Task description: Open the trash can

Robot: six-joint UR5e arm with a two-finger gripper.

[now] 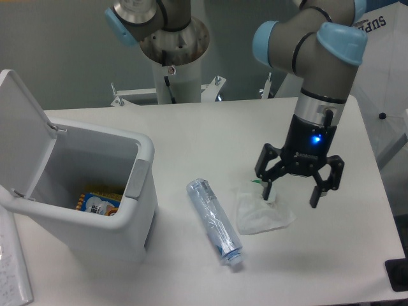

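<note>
Camera view: the gripper (291,194) hangs with fingers (316,194) spread and empty, the trash can (95,204) far beside them, lid (19,131) raised, contents half hidden.

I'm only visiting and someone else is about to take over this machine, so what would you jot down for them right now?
Gripper: open, holding nothing, poised over the right part of the table, well above the crumpled clear bag.
Trash can: at the left of the table, lid swung up and back, so it is open. A colourful packet lies inside.
Plastic bottle: lying on its side on the table between the trash can and the bag.
Done: opening the trash can.
Left: nothing for that job; bottle and bag are outside the trash can.
</note>
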